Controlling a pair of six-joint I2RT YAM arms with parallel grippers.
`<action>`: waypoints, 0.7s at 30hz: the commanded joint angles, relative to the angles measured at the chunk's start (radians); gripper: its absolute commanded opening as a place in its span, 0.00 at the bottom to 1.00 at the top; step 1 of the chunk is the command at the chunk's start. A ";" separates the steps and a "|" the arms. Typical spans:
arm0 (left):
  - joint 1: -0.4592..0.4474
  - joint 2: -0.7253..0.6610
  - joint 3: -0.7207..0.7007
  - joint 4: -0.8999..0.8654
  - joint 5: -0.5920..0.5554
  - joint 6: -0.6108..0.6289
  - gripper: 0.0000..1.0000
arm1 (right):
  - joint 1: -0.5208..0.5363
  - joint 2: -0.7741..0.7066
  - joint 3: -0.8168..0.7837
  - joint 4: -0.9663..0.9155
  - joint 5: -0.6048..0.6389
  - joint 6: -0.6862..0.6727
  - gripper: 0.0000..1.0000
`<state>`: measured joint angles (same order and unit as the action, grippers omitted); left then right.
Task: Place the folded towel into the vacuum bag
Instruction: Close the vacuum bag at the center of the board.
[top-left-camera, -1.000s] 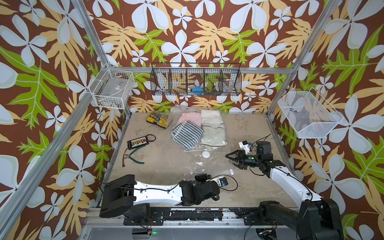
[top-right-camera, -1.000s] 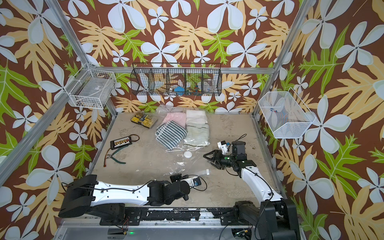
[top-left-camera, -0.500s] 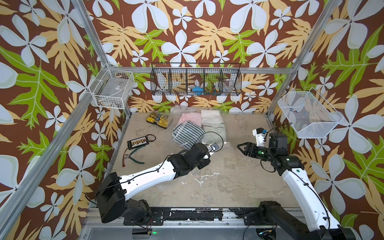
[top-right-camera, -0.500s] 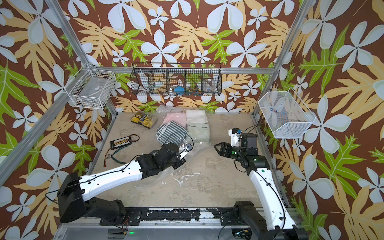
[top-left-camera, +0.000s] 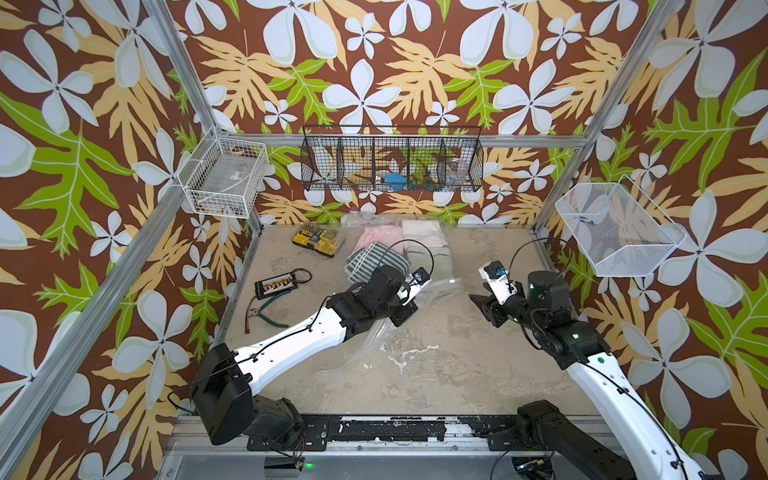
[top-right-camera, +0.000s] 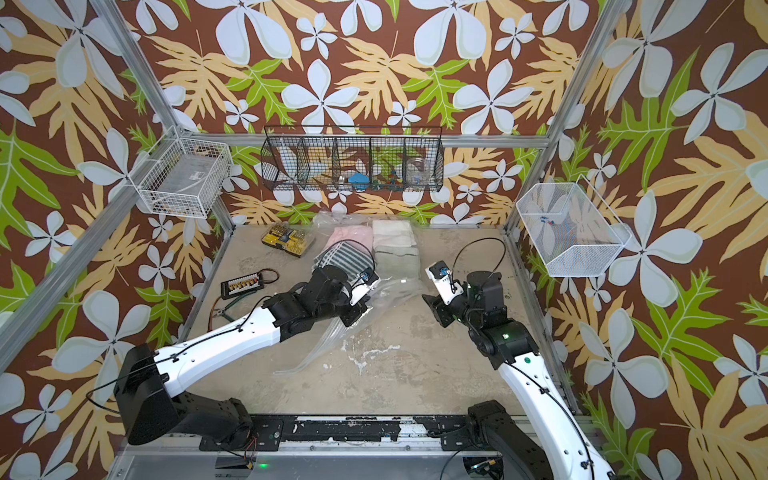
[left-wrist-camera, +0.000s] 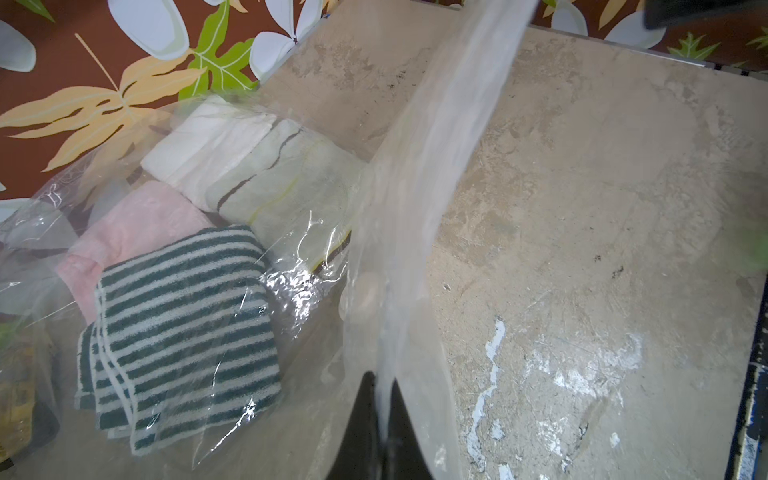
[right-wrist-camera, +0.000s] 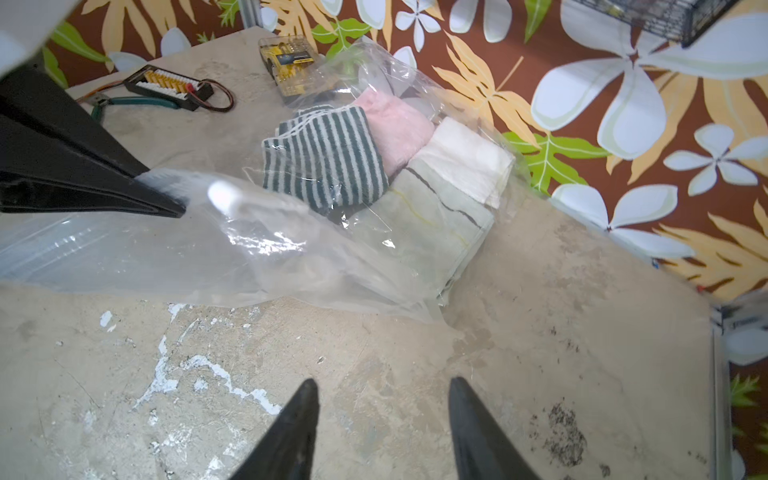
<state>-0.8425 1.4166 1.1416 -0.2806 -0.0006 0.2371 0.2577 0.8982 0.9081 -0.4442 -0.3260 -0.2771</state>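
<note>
At the back of the surface (right-wrist-camera: 540, 353), the bag (right-wrist-camera: 291, 257) lies with the striped towel (right-wrist-camera: 328, 166) showing through its clear plastic (beside a pink towel (right-wrist-camera: 395, 124), a white towel (right-wrist-camera: 465, 162) and a green towel (right-wrist-camera: 432, 216)). Its mouth edge is clamped in the left tool (left-wrist-camera: 382, 386), which holds that strip raised off the surface. Near the bag, the right tool (right-wrist-camera: 382, 384) hangs over bare surface, fingers apart, gripping nothing.

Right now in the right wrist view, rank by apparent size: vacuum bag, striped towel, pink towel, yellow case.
1. vacuum bag
2. striped towel
3. pink towel, partly hidden
4. yellow case, also farthest away
</note>
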 joint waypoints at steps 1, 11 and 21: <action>0.001 -0.018 0.005 0.005 0.047 0.023 0.00 | 0.004 0.028 0.026 0.048 -0.116 -0.151 0.37; 0.000 -0.025 0.001 -0.001 0.069 0.024 0.00 | 0.062 0.125 0.071 0.061 -0.154 -0.296 0.40; 0.000 -0.022 0.011 -0.005 0.044 0.022 0.00 | 0.083 0.150 0.081 0.046 -0.159 -0.340 0.11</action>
<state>-0.8425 1.3987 1.1416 -0.3096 0.0517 0.2607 0.3363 1.0492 0.9813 -0.3965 -0.4713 -0.5945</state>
